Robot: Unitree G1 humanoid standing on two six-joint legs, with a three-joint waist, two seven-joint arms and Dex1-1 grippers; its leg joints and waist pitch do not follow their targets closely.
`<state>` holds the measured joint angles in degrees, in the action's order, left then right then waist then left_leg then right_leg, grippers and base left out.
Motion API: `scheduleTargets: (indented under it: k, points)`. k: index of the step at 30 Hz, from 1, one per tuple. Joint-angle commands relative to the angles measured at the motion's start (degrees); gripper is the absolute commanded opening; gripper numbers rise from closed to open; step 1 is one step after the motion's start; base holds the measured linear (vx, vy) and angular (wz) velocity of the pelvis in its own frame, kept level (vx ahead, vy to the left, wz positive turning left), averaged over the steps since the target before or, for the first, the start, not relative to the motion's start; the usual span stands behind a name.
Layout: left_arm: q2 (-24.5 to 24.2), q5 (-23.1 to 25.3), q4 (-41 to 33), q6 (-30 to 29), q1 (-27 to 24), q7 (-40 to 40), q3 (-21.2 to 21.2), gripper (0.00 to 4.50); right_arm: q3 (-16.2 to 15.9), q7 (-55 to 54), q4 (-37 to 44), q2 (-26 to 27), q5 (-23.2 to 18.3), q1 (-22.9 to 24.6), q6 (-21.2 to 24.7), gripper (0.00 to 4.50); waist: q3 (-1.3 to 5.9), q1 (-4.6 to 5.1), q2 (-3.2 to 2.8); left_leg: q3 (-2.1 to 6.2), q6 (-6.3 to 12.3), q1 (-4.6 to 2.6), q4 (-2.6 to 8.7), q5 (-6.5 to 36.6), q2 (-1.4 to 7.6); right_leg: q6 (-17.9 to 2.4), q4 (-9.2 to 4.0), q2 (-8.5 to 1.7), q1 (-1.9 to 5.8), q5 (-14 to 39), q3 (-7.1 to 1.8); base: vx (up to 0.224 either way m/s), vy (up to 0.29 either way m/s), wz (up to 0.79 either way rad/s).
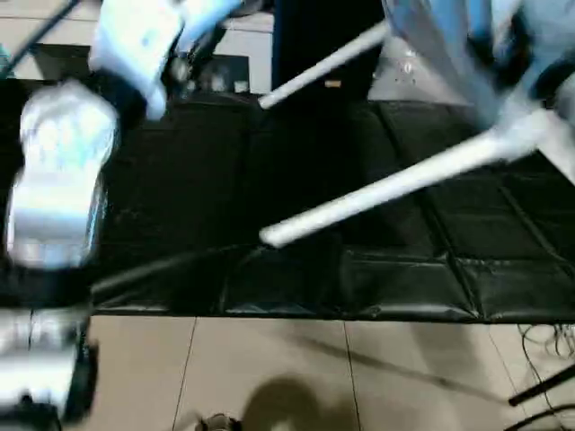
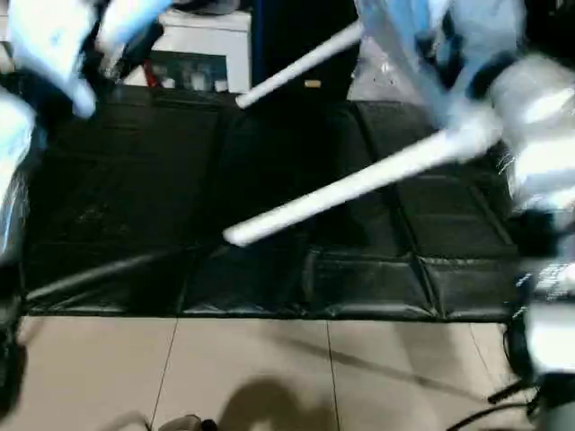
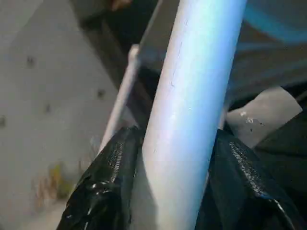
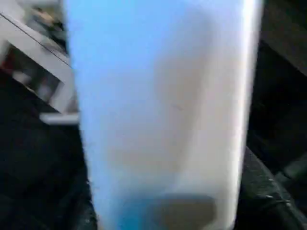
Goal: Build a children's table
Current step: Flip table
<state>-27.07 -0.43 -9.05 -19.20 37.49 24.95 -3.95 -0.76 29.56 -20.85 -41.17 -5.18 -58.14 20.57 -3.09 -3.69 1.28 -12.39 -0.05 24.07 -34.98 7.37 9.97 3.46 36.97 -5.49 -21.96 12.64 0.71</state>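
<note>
Here both silver forearms are raised over the black mat (image 1: 359, 278). The left gripper (image 3: 168, 158) clasps a white table leg (image 3: 192, 105) between its black fingers (image 3: 103, 182). The right gripper (image 4: 168, 211) grips a broad white part of the children's table (image 4: 163, 105), whose two fitted legs (image 1: 377, 193) slant above the mat.

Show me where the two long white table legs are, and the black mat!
Nearer table leg (image 1: 377, 193), left eye view, middle of its white tube.
Farther table leg (image 1: 323, 65), left eye view, middle of its tube.
Black mat (image 1: 359, 283), left eye view, bare padded panel near its front edge.
</note>
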Motion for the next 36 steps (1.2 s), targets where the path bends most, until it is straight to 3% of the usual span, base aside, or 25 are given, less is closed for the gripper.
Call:
scheduleTargets:
  k: [1,4,8,10,11,12,13,14,15,16,17,18,19,20,21,22,24,25,26,28,29,32,34,35,36]
  points:
    - [2.42,-1.84,4.88,-7.46,-4.68,1.71,5.72,1.98,-0.74,4.99,1.84,0.32,-2.86,-1.65,-2.19,2.79,2.57,0.95,1.22,2.40,-7.20,-4.35,3.35,32.64,2.65,-7.60,-6.81,-2.06,-2.11,30.52,-0.61,0.000,0.000,0.00]
    - [2.94,-1.09,4.08,-8.22,-6.43,0.67,4.34,1.85,-1.98,10.55,-0.45,-0.91,-2.04,-3.13,-7.82,3.06,2.70,1.21,1.28,3.20,-8.95,-4.60,3.46,37.23,2.53,-5.51,-7.29,-2.08,-2.44,34.03,-0.30,0.000,0.000,0.00]
    - [2.85,-0.61,3.98,-8.95,-5.88,0.41,4.14,1.68,-2.12,15.82,-0.45,-2.14,-2.94,-2.94,-11.29,3.42,2.62,1.93,1.07,4.08,-10.44,-4.95,3.96,44.67,2.40,-4.96,-7.67,-1.38,-2.63,34.41,0.76,-0.031,0.019,-0.05]
    - [2.87,-0.59,3.49,-9.94,-5.59,0.15,4.19,1.60,-0.94,18.54,0.27,-2.40,-4.50,-2.32,-12.17,3.69,2.59,2.49,0.29,4.65,-11.70,-4.86,5.41,50.22,2.73,-5.65,-7.27,-0.69,-1.85,31.47,1.97,-0.071,0.047,-0.13]
    - [2.87,-0.59,3.49,-9.94,-5.59,0.15,4.19,1.60,-0.94,18.54,0.27,-2.40,-4.50,-2.32,-12.17,3.69,2.48,2.61,-0.34,4.17,-12.43,-4.26,7.52,53.87,3.16,-6.81,-5.94,0.46,-0.85,26.86,3.35,-0.090,0.043,-0.08]
    - [2.92,-0.44,3.36,-10.29,-5.50,0.03,4.18,1.59,0.65,19.48,0.68,-2.03,-6.09,-2.09,-12.94,3.78,2.44,2.53,-0.38,3.46,-12.44,-3.13,9.14,54.88,3.52,-7.69,-4.18,0.99,0.35,23.64,4.01,-0.090,0.043,-0.08]
    - [2.81,-0.03,3.49,-10.27,-5.41,-0.03,4.26,1.57,5.11,18.39,0.95,-0.76,-9.68,-2.33,-12.76,3.87,2.51,-0.02,-1.25,0.06,-13.68,1.37,13.96,57.69,3.81,-9.40,5.26,2.10,4.38,14.52,6.01,-0.148,0.032,0.03]
    - [2.81,-0.03,3.49,-10.27,-5.41,-0.03,4.26,1.57,5.11,18.39,0.95,-0.76,-9.68,-2.33,-12.76,3.87,3.41,-3.28,0.90,-3.90,-13.09,2.32,13.94,47.32,2.68,-8.18,6.67,1.40,4.70,18.41,3.67,-0.091,-0.033,0.17]
    - [2.81,-0.03,3.49,-10.27,-5.41,-0.03,4.26,1.56,5.11,18.39,0.95,-0.76,-9.68,-2.33,-12.76,4.04,3.92,-1.83,3.32,-3.80,-13.13,-2.24,9.01,37.88,2.92,-6.55,2.23,-1.41,-0.03,31.44,1.14,-0.091,-0.033,0.17]
    - [2.71,0.43,3.72,-10.19,-5.42,-0.11,4.21,1.56,10.16,15.58,0.56,1.04,-13.43,-2.55,-13.04,4.13,3.62,-0.26,4.96,4.21,-5.86,-6.43,-8.04,13.99,-0.15,-3.60,-10.26,-7.25,-7.42,55.81,-4.54,0.136,-0.093,0.04]
    - [2.69,0.47,3.75,-10.16,-5.42,-0.12,4.20,1.56,10.78,15.18,0.56,1.27,-13.86,-2.53,-13.12,4.20,1.94,-0.24,3.38,8.06,-3.32,-0.78,-6.98,5.76,-1.28,-9.55,-9.00,-8.33,0.41,50.90,-4.96,0.156,-0.018,-0.10]
    - [2.55,0.80,4.09,-10.01,-5.45,-0.15,4.12,1.56,15.12,12.53,1.28,2.72,-16.91,-1.25,-13.89,4.34,1.95,-0.73,2.45,8.48,-4.52,-1.75,-5.09,7.75,-0.08,-11.49,-7.78,-7.72,0.92,44.15,-2.90,0.156,-0.018,-0.10]
    - [2.46,0.91,4.26,-9.94,-5.47,-0.14,4.11,1.56,16.44,11.77,1.86,3.08,-17.81,-0.42,-14.11,4.40,2.43,0.55,0.27,8.38,-10.52,-6.23,-1.04,30.96,2.58,-11.17,-4.96,-1.67,-3.06,29.76,1.52,-0.083,0.052,0.00]
    - [2.46,0.91,4.26,-9.94,-5.47,-0.14,4.11,1.56,16.44,11.77,1.86,3.08,-17.81,-0.42,-14.11,4.40,2.38,1.65,-0.49,9.50,-12.81,-4.76,2.26,40.11,3.42,-10.09,-2.61,0.55,-1.73,21.33,2.28,-0.155,0.074,-0.02]
    - [2.17,1.14,4.41,-9.86,-5.61,0.01,4.25,1.56,18.00,10.39,2.82,3.57,-18.68,0.84,-13.91,4.46,2.67,1.64,-1.23,9.39,-13.43,-3.48,6.41,53.37,4.29,-9.69,0.12,0.87,0.56,5.94,3.83,-0.155,0.074,-0.02]
    - [2.00,1.25,4.50,-9.93,-5.83,0.02,4.30,1.56,19.63,8.95,4.44,4.02,-19.43,3.00,-13.57,4.46,2.54,1.21,-2.55,8.90,-13.45,-3.33,6.95,53.61,4.05,-9.89,0.58,0.62,0.62,3.92,4.03,-0.081,0.085,-0.04]
    - [1.77,1.35,4.83,-9.72,-6.33,0.00,4.50,1.56,21.51,7.02,7.69,4.76,-20.39,6.88,-11.63,4.49,2.35,1.92,-0.92,7.19,-11.32,-3.70,6.75,48.33,3.19,-9.36,-2.47,-0.86,0.95,7.29,3.27,-0.059,0.043,-0.01]
    - [1.77,1.35,4.83,-9.72,-6.33,0.00,4.50,1.56,21.51,7.02,7.69,4.76,-20.39,6.88,-11.63,4.50,1.87,1.60,-0.62,6.15,-11.40,-4.44,5.83,46.25,2.45,-8.91,-5.07,-1.94,-0.17,15.61,2.42,0.000,0.000,0.00]
    - [1.72,1.42,5.33,-9.21,-6.63,-0.06,4.68,1.56,21.77,6.48,9.77,5.16,-20.37,9.25,-10.67,4.50,1.72,1.79,-0.22,5.76,-11.25,-4.92,5.21,45.89,2.12,-8.77,-5.95,-2.27,-0.72,20.07,2.34,0.000,0.000,0.00]
    - [1.64,1.58,5.93,-8.62,-6.88,-0.22,4.93,1.56,21.90,6.30,11.83,5.71,-20.38,11.42,-9.80,4.50,1.76,2.05,1.02,5.57,-9.04,-4.63,4.40,39.92,1.66,-6.31,-8.28,-3.64,0.72,31.06,2.72,0.000,0.000,0.00]
    - [1.86,1.93,7.26,-7.74,-6.96,-0.89,5.03,1.56,22.12,5.84,14.61,6.80,-20.65,14.58,-8.70,4.50,1.70,1.94,0.94,5.51,-8.10,-4.43,4.61,36.84,1.83,-5.87,-8.62,-3.95,1.03,31.92,2.57,-0.057,-0.020,-0.16]
    - [2.07,3.07,10.38,-5.90,-7.18,-2.22,5.48,1.56,23.17,2.99,19.29,9.47,-22.28,20.52,-6.76,4.50,1.70,2.53,0.62,5.79,-8.14,-4.17,5.50,36.19,2.13,-5.92,-8.73,-3.48,1.50,30.21,3.12,-0.018,0.001,-0.05]
    - [1.86,3.69,11.30,-5.08,-7.47,-2.51,5.87,1.56,23.52,1.69,20.01,10.13,-22.63,22.24,-6.26,4.50,1.32,3.16,0.08,5.91,-9.54,-4.21,7.13,43.47,2.66,-5.71,-7.95,-1.95,1.84,28.80,4.77,-0.062,0.005,-0.13]
    - [1.91,4.01,12.40,-4.23,-7.79,-2.82,6.02,1.56,23.60,0.18,21.04,10.71,-22.65,24.19,-5.39,4.50,1.22,2.83,-0.93,4.73,-10.58,-1.83,11.27,49.33,3.77,-7.12,-2.85,0.12,4.41,21.07,6.21,-0.127,-0.007,0.00]
    - [1.91,4.01,12.40,-4.23,-7.79,-2.82,6.02,1.56,23.60,0.18,21.04,10.71,-22.65,24.19,-5.39,4.50,1.26,1.17,-1.21,3.42,-10.56,0.98,14.03,51.46,4.46,-7.17,3.28,0.91,6.87,14.33,6.09,-0.127,-0.007,0.00]
